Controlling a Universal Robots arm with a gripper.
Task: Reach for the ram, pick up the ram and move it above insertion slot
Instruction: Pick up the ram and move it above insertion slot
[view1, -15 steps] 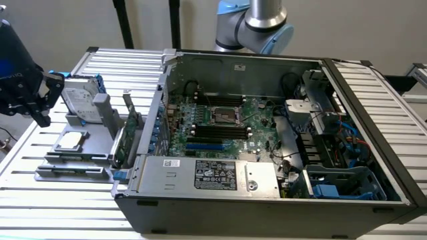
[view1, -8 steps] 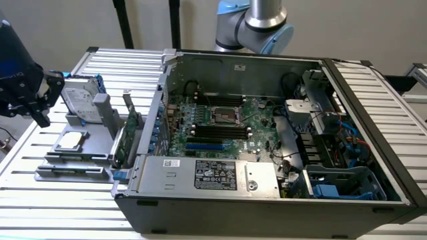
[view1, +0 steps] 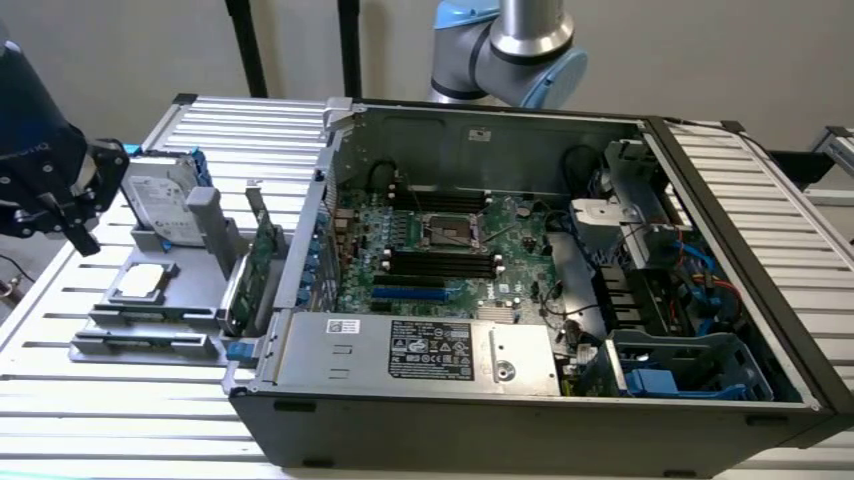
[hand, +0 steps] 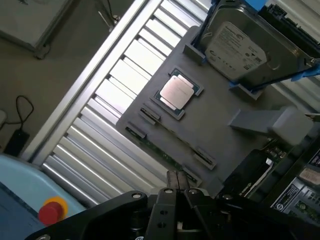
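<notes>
Your gripper (hand: 178, 176) hangs empty, its fingertips set close together, near the ram (hand: 161, 152), which lies in its slot along the edge of the grey tray (hand: 220, 120) on the bench (hand: 125, 65). You're in the reach, I judge; grasping calls for opening across the stick's thin edge.

One open computer case (view1: 534, 420) is counted on the exterior view's right and one grey tray (view1: 147, 340) on the exterior view's left. At the tray are counted one hard drive (view1: 160, 205), one processor (view1: 143, 283), two rams (hand: 160, 152) and one expansion card (view1: 254, 280).
</notes>
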